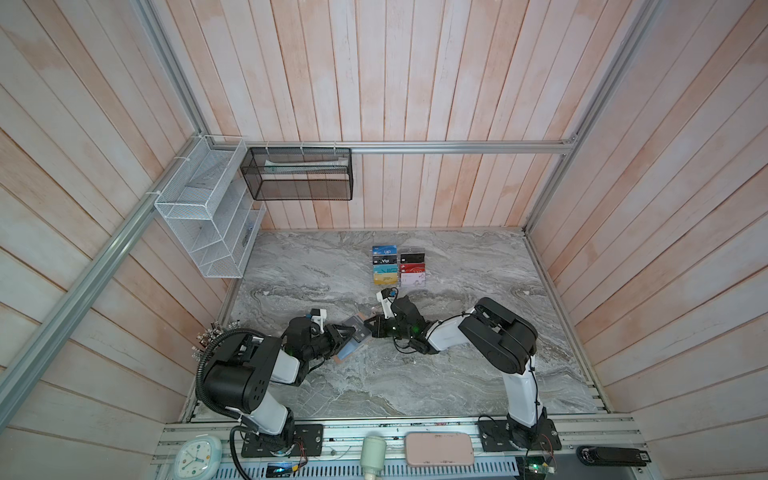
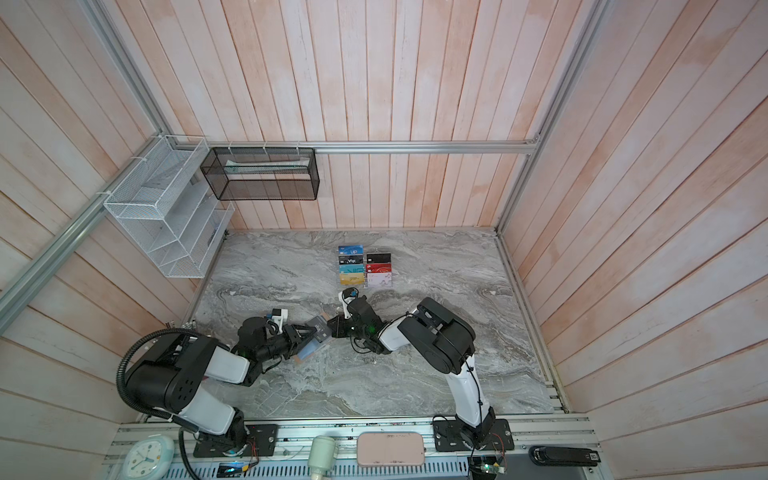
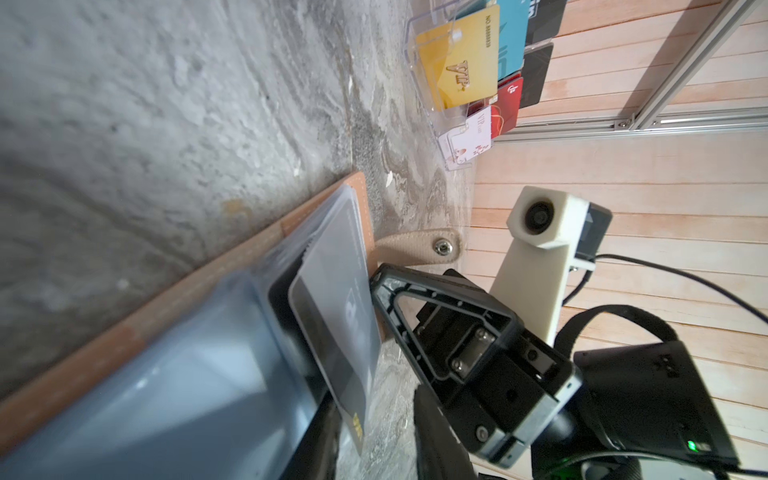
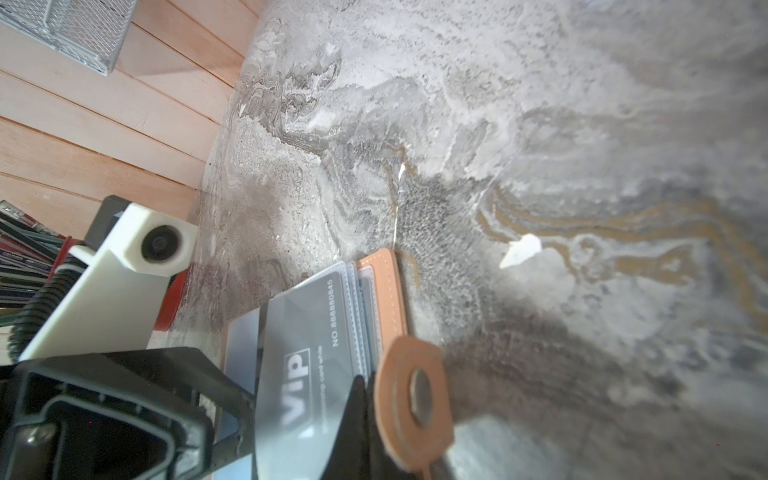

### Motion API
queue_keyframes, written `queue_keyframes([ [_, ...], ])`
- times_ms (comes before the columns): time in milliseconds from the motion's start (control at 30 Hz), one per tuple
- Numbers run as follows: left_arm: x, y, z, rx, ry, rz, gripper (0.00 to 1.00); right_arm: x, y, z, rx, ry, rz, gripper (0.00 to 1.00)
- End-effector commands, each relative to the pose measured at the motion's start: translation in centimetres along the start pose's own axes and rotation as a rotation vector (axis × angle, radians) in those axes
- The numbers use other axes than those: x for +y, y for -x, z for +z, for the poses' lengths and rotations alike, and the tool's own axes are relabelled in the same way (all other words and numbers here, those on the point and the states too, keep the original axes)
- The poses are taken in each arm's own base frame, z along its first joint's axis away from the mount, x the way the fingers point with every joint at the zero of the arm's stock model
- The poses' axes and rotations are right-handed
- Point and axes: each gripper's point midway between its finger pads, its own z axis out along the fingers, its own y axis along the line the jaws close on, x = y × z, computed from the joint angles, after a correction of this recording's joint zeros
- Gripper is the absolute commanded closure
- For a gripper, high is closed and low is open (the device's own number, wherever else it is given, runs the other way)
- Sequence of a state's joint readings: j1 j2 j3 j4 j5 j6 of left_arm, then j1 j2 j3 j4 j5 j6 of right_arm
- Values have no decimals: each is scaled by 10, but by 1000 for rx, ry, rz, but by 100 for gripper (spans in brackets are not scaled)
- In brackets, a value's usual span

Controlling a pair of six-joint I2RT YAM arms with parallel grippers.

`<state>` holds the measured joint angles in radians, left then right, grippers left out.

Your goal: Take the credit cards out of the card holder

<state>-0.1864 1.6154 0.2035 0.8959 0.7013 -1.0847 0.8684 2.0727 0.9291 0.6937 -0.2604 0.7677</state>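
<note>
Desk [image 1: 415, 374] of grey marble pattern, two arms meeting near its middle.

Card holder [image 1: 346, 352]: tan-pink, lying open with the pale blue and grey lining up, at the tip of the left tool [image 1: 343, 337]. The left tool's jaws stand part-way apart around the free end of the card sticking out of the holder, not yet closed on it. The far half reaches out past its fingertips toward the right tool [image 1: 368, 323]. In the left wrist view the holder's tan border runs along the desk. Whether the holder lies flat or is tipped up, cannot tell.

Black Vip card [image 4: 303, 357]: partly out of a clear sleeve, white lettering and a number line readable. The right tool is fully closed and pinches the holder's edge beside the snap tab. In the right wrist view one dark finger [image 4: 353, 411] lies across the card's corner. In the left wrist view the right tool's fingertip [image 3: 378, 278] meets the holder at its edge. A second dark edge [image 3: 278, 303] shows under the card inside the sleeve. What it belongs to, cannot tell.

Snap tab [image 3: 419, 246]: loose, sticking out of the holder just beside the right tool's fingertips, metal stud showing.

Clear acrylic rack [image 1: 398, 266] of coloured cards: beyond the right tool, toward the back wall, well apart from both tools.
</note>
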Motion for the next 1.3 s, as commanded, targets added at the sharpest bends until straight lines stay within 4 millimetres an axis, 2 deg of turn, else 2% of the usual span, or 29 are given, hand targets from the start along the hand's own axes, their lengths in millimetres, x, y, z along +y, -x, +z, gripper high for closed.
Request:
queue_keyframes([
  [0,-10,3,4,1,-47,45,68,-53,-85,-3,256,-161,70,100],
  [133,-7,4,6,1,-43,43,70,-53,-84,-3,257,-161,69,100],
  [333,-4,4,6,-2,-33,47,81,-53,-84,-2,257,-160,67,100],
  [533,-3,4,6,-2,-26,56,83,-53,-83,-2,259,-162,66,100],
  [800,0,4,3,-1,-11,69,92,-56,-78,-8,242,-173,66,100],
  [1067,0,7,3,0,-1,83,95,-66,-77,-14,233,-193,79,100],
  [1267,-7,15,13,19,-19,112,95,-73,-71,-21,214,-203,88,100],
])
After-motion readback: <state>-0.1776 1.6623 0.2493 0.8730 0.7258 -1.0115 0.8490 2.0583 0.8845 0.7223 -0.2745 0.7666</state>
